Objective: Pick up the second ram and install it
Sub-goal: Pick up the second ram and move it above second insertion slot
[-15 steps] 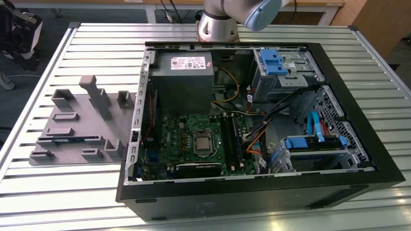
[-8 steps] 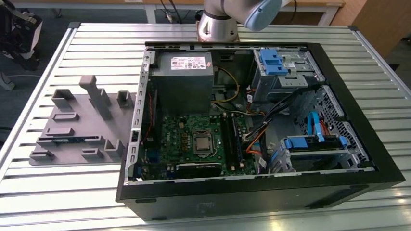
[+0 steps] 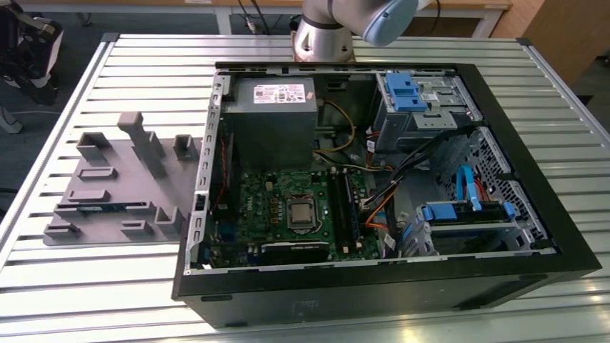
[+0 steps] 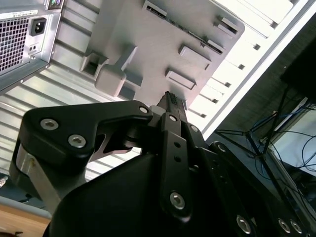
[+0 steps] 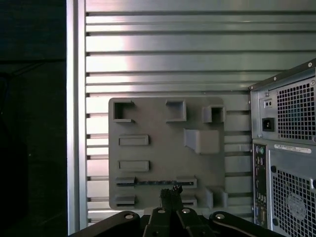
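The second ram (image 3: 101, 207) is a thin blue-green stick standing on edge in a slot of the grey holder tray (image 3: 114, 182), on the exterior view's left. In the first wrist view the ram (image 5: 155, 182) is a dark thin line between two tray posts. My gripper (image 5: 171, 190) hangs well above the tray, over the ram's end of it. Its fingers are shut together with nothing between them. In the second wrist view the gripper (image 4: 171, 101) points at the tray (image 4: 163, 34) from a distance.
An open black computer case (image 3: 381, 286) lies on the slatted metal table (image 3: 143, 64), right of the tray in the exterior view. Inside are the green motherboard (image 3: 286, 204) with black slot strips, a grey power supply (image 3: 271, 107) and blue drive brackets (image 3: 405, 93). The arm's base (image 3: 322, 39) stands behind the case.
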